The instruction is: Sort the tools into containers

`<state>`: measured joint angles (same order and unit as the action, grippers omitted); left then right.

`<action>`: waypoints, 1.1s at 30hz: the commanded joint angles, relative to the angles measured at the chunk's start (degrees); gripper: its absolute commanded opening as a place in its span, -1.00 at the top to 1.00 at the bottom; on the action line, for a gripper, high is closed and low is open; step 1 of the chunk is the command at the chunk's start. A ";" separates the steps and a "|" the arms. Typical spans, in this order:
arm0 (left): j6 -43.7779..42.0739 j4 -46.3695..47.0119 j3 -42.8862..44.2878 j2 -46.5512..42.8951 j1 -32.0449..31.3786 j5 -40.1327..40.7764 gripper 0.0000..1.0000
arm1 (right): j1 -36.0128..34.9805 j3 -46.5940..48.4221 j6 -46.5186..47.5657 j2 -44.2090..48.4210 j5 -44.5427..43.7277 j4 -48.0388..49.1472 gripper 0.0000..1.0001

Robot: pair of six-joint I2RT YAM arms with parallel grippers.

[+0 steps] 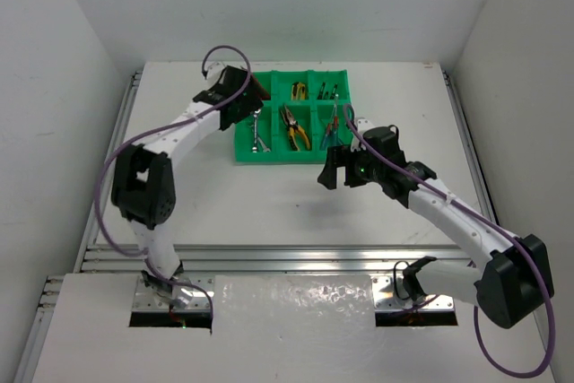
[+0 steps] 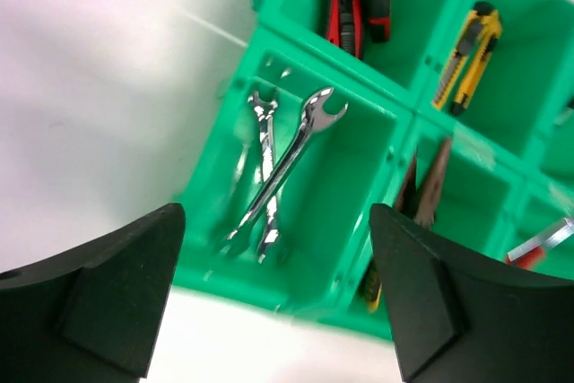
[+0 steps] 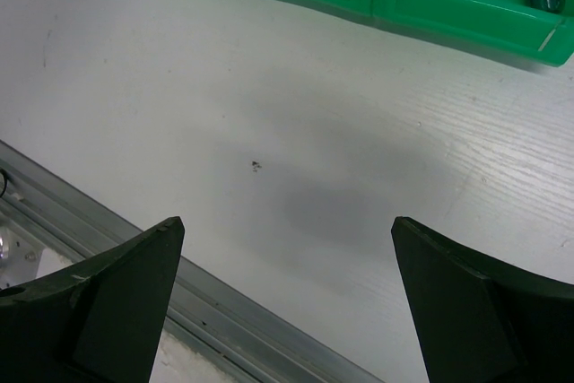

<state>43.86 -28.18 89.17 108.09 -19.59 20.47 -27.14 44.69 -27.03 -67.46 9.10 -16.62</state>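
Overhead, the left hand [image 1: 240, 103] hangs wide open above the green tray [image 1: 269, 153] at upper middle; its own camera also resolves two crossed silver wrenches [image 2: 285, 170] in one compartment [image 2: 354, 145]. The right hand [image 1: 335, 169], also spread wide, hovers over the counter [image 3: 269, 132] just below the tray.

You are looking at a tray [image 2: 305, 51] of bright green plastic; its smooth walls are shining and giving soft reflections. Inside it, two wrenches [image 2: 285, 168] are gleaming as polished, mirror-like metal. The knives [image 2: 468, 56] are showing yellow and black plastic with a light gloss. The table [image 3: 269, 87] is appearing white and matt, with a fine grain like painted wood and some faint scuffs. The rail [image 3: 233, 311] at its edge is looking like brushed, dull grey metal. The left gripper [image 2: 276, 213] and right gripper [image 3: 287, 221] are presenting you fingers of matt black plastic.
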 commanded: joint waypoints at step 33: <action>-26.63 5.15 -51.37 -83.22 -0.36 14.08 -0.99 | 0.15 -5.13 12.00 36.69 -31.52 -17.30 -0.98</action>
<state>18.79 -28.97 38.04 25.80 -19.62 35.27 -27.14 40.10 -16.05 -32.14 -22.31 -36.97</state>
